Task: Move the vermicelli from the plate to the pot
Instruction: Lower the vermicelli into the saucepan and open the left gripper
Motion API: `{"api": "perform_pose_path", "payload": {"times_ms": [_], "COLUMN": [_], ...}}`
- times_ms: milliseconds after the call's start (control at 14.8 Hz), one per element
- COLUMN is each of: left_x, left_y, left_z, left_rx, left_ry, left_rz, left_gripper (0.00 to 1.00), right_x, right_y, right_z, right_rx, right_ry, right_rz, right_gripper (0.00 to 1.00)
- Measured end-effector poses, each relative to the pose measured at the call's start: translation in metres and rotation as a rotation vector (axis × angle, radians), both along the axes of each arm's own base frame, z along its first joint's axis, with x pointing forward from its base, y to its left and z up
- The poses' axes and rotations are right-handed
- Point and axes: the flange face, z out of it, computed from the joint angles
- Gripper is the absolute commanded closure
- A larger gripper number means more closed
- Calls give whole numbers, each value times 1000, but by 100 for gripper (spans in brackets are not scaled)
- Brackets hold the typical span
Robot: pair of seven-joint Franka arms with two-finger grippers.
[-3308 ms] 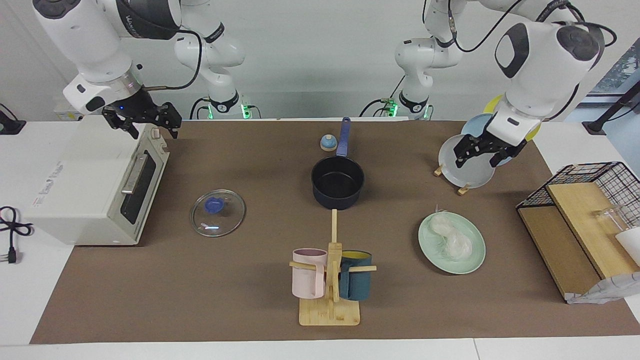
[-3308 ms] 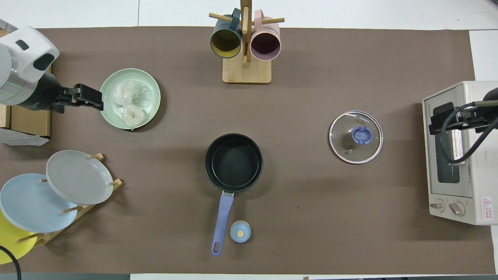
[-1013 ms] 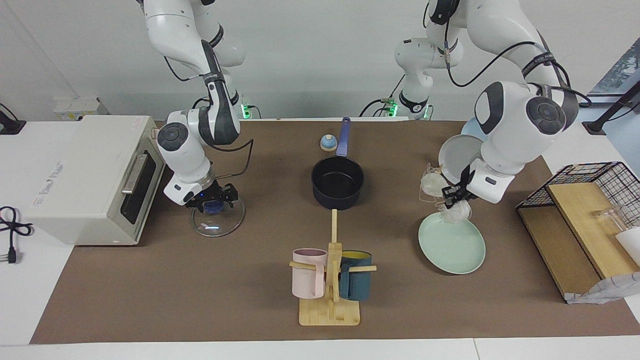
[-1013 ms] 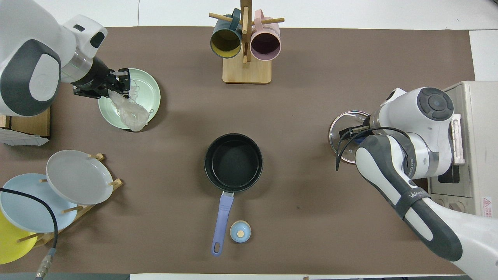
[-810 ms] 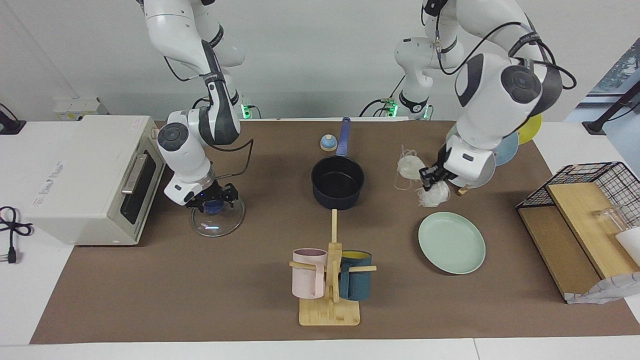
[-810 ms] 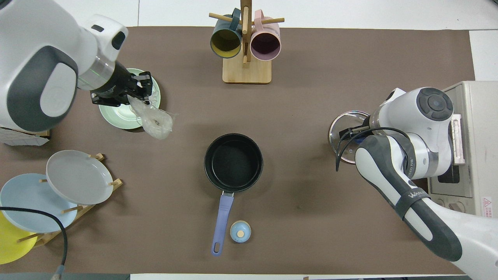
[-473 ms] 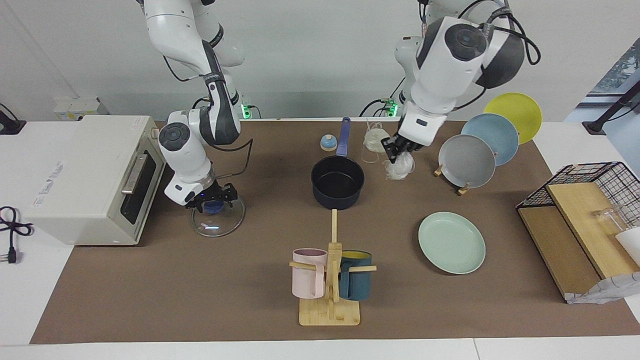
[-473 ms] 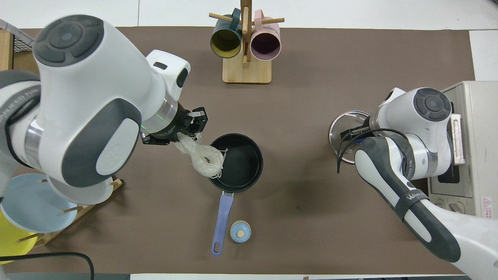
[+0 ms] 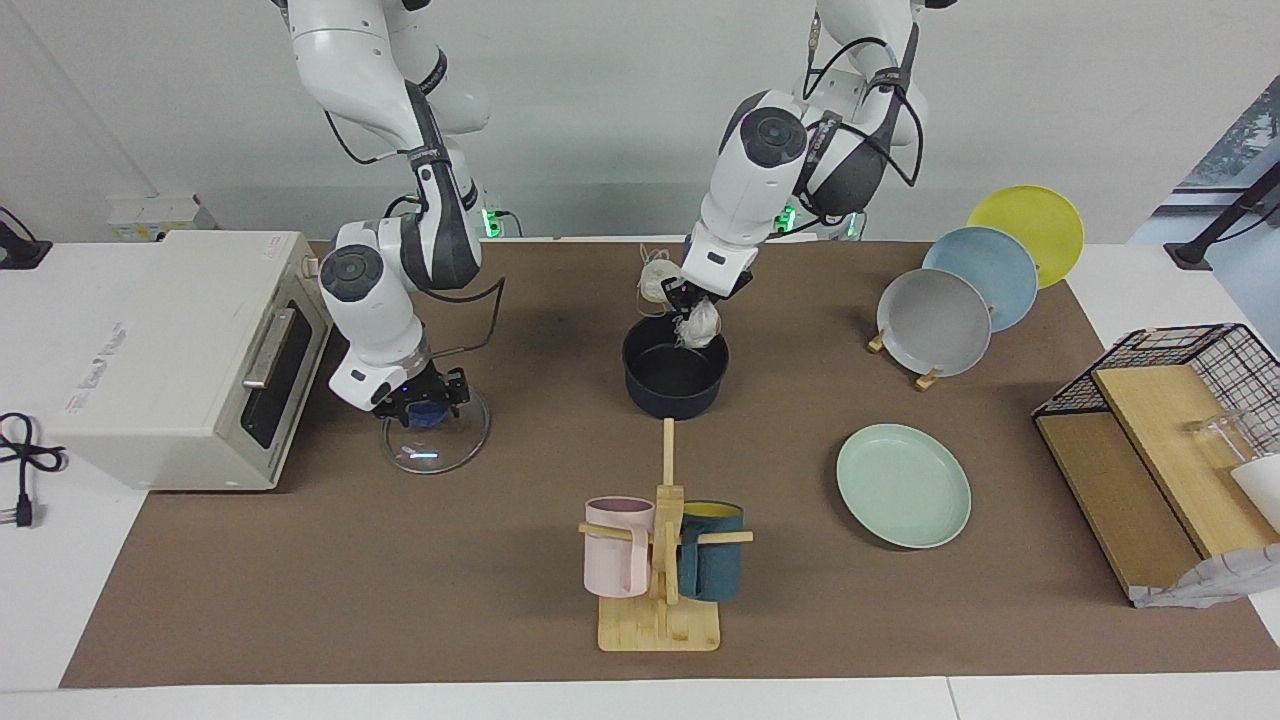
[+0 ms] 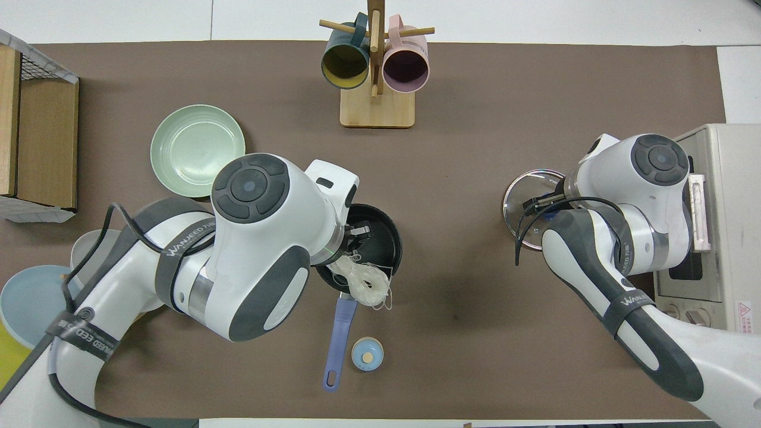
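My left gripper [image 9: 692, 299] is shut on the vermicelli [image 9: 700, 321] and holds the two whitish bundles just over the rim of the dark pot [image 9: 675, 377]. One bundle [image 9: 657, 281] hangs out to the side, over the pot's blue handle [image 10: 340, 333]. In the overhead view the vermicelli [image 10: 368, 283] shows over the pot's rim [image 10: 389, 238] at the handle end. The mint-green plate [image 9: 903, 485] lies bare, toward the left arm's end. My right gripper [image 9: 425, 397] sits low at the blue knob of a glass lid [image 9: 436, 440].
A mug rack [image 9: 658, 560] with a pink and a teal mug stands farther from the robots than the pot. A toaster oven [image 9: 180, 360] is beside the lid. A plate rack [image 9: 935, 320] and a wire-and-wood shelf [image 9: 1150, 440] stand at the left arm's end. A small blue bell [image 10: 367, 353] lies beside the handle.
My left gripper has carried the vermicelli from the mint-green plate to over the pot and has come lower. The right gripper has come down to the lid's knob.
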Motion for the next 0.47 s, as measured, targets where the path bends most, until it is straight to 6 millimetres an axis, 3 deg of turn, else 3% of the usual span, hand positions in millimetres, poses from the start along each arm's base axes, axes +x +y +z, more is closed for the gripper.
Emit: {"api": "perform_pose_path", "payload": {"times_ms": [68, 473], "left_x": [-2, 0], "left_y": [-2, -2], "left_z": [-8, -44], "left_rx": [-2, -10], "left_ry": [-5, -25], "left_rz": [0, 16], "left_gripper": [100, 100], "right_x": [0, 0], "right_y": [0, 0], "right_z": [0, 2], "right_rx": [0, -4], "right_ry": [0, 24], "right_rz": [0, 12], "right_gripper": [49, 55]}}
